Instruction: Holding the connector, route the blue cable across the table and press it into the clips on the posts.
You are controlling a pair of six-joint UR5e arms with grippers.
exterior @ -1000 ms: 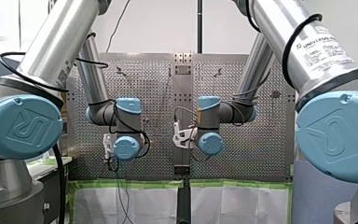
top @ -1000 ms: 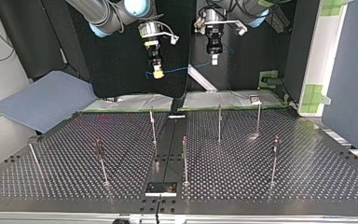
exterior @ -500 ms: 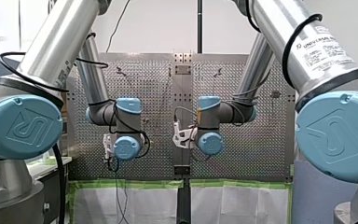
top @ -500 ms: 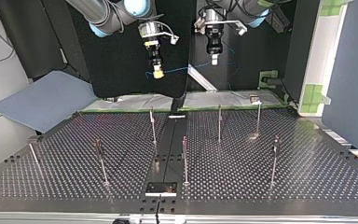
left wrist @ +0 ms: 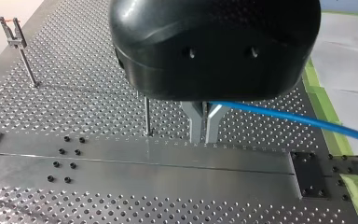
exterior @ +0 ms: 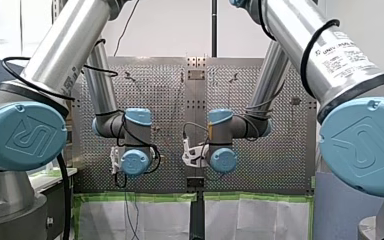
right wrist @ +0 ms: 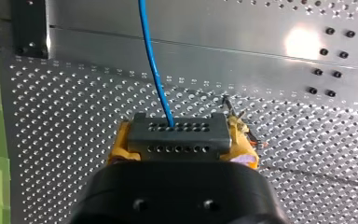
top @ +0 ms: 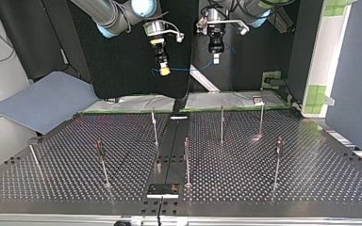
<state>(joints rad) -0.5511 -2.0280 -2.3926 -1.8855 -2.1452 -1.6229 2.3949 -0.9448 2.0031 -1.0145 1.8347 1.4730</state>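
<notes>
One blue cable (top: 188,69) stretches in the air between two grippers, above the perforated surface (top: 264,179). As far as I can count, seven thin posts (top: 222,125) stand on the surface. One rises just beside my left gripper (left wrist: 203,139), and a blue-grey sheet (top: 42,101) lies off the surface at the top view's left. The left gripper's metal fingers (left wrist: 196,123) are pinched almost together on the cable. My right gripper (right wrist: 181,142) clamps one grey connector (right wrist: 177,135) between its yellow pads, and the cable runs out of the connector.

My right hand (top: 165,71) has slid toward the top view's right, closer to my left hand (top: 215,60), so the blue cable (top: 185,68) spans a shorter gap between them.
</notes>
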